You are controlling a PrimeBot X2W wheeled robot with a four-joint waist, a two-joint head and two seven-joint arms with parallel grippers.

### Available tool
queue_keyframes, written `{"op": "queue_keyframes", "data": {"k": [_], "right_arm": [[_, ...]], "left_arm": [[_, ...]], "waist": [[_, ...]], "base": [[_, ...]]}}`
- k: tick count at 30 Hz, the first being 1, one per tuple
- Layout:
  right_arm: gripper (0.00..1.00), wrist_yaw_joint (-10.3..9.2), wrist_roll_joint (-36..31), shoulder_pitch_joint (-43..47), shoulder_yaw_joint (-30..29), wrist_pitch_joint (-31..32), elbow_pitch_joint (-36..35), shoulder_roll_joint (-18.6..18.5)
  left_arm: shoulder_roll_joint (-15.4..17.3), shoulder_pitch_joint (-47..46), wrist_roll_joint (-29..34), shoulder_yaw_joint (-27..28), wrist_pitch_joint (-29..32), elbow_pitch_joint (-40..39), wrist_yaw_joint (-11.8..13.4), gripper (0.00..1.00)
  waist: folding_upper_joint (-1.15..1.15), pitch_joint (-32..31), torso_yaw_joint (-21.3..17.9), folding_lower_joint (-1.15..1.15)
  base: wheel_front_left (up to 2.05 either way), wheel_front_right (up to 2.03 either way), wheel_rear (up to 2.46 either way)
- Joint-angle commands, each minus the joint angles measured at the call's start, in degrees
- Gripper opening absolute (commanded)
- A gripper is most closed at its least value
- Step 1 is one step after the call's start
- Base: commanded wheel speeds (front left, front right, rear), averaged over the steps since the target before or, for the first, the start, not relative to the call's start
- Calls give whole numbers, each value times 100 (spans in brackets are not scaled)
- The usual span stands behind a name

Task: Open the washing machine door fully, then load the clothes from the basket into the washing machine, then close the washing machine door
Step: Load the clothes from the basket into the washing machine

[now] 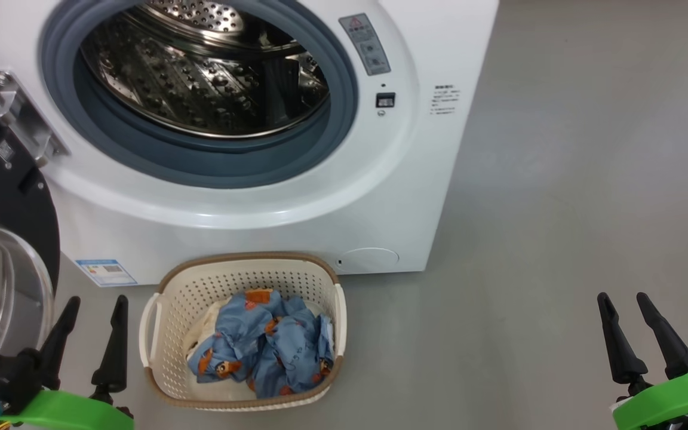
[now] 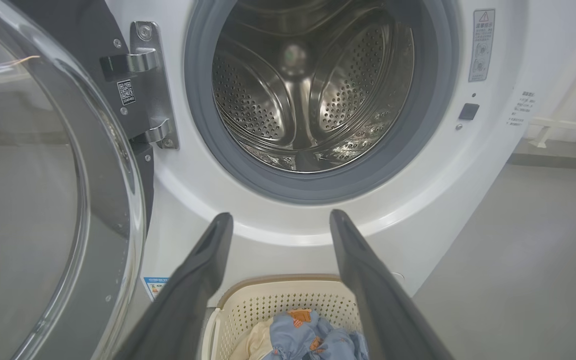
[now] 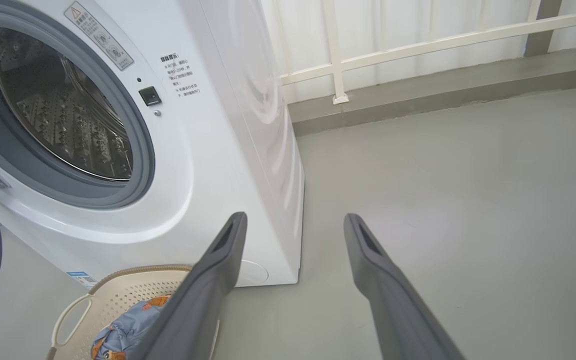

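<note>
Smooth grey floor (image 3: 443, 165); white railing (image 3: 418, 47) along a pale wall.

Bright, even light; faint wide-angle distortion.

Left hand (image 1: 95, 300) and right hand (image 1: 623, 297) low, fingers spread, empty.

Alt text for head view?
White washing machine, door swung open at left, drum empty; a cream basket of blue clothes sits before it. The left gripper and right gripper are open, holding nothing.
</note>
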Motion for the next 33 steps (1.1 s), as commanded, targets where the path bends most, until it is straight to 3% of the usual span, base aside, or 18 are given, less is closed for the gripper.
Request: {"op": "queue_keyframes", "data": {"k": [1, 19, 33], "right_arm": [[100, 9, -49, -117, 102, -69, -136, -119], [100, 9, -70, -254, 179, -69, -192, -29], [100, 9, -109, -766, 326, -69, -306, 135]], "left_arm": [[136, -234, 59, 196, -30, -163, -8, 100], [-140, -257, 58, -152, -30, 69, -8, 100], [-389, -1145, -21, -686, -30, 1289, -8, 100]], "waist": [[0, 6, -2, 0], [0, 336, -17, 0], [0, 1268, -148, 0]], "base": [[31, -85, 54], [3, -7, 4], [0, 0, 0]]}}
